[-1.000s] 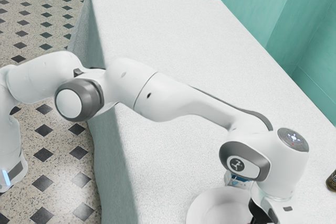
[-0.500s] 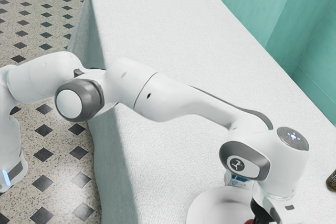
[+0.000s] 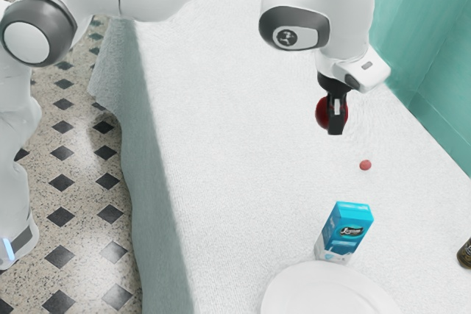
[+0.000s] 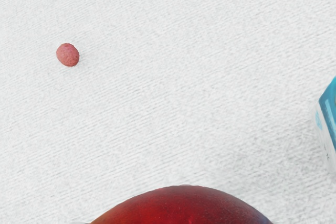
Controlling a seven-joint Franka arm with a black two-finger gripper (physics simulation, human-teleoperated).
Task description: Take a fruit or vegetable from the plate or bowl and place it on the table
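My gripper (image 3: pixel 335 124) is up in the air over the table (image 3: pixel 243 182), shut on a dark red round fruit (image 3: pixel 322 112). One black finger covers part of the fruit in the exterior view. In the wrist view the red fruit (image 4: pixel 184 205) bulges up at the lower edge, close under the hand. The white plate or bowl (image 3: pixel 324 292) stands at the exterior view's lower edge, well away from the gripper.
A small pink-red round fruit (image 3: pixel 366 165) lies on the cloth near the gripper; the wrist view has this small fruit (image 4: pixel 68 55) too. A blue-and-white carton (image 3: pixel 347 229) stands beside the plate. A dark bottle (image 3: pixel 464 253) is at the exterior view's right edge.
My arm has lifted and swung away from the plate, toward the exterior view's top, carrying the red fruit. The carton, plate and small fruit are now uncovered.
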